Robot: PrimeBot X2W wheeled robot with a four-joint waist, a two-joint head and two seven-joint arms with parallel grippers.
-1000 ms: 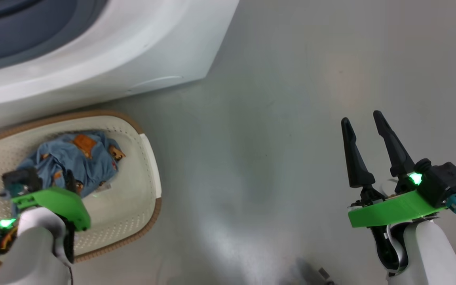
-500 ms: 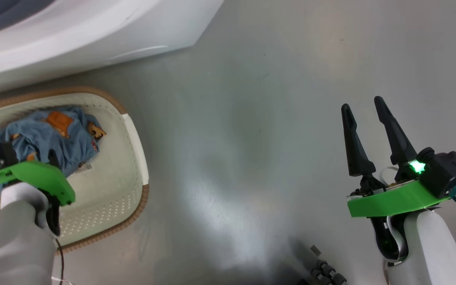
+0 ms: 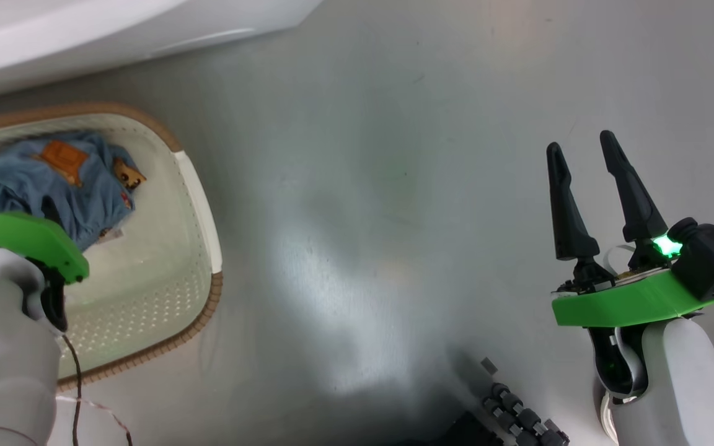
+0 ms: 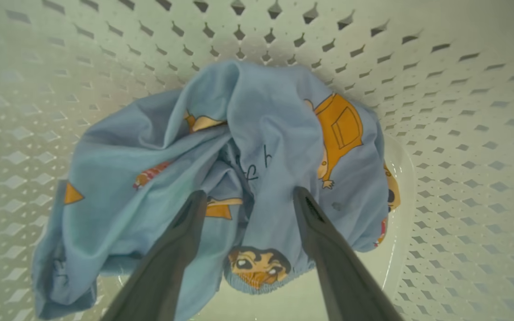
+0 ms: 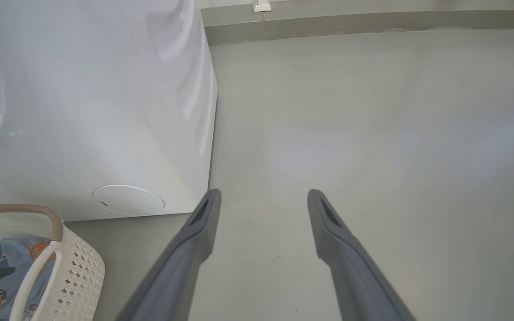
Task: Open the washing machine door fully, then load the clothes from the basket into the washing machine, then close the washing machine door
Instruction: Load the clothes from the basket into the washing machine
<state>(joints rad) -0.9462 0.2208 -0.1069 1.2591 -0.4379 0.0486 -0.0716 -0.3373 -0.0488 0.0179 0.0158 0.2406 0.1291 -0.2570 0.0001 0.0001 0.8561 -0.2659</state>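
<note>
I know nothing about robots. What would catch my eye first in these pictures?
A crumpled light blue garment printed with orange cartoon figures lies in the cream-white perforated plastic basket at the head view's left, the open left gripper pointing down at it. At the lower right, the open right gripper holds two long dark fingers over grey floor.

Soft cloth clothes (image 4: 257, 133) — perforated plastic basket (image 4: 462, 133)

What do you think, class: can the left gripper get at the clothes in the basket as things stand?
Probably yes: the left gripper hangs open inside the basket, fingers straddling the light blue clothes, nothing between.
</note>
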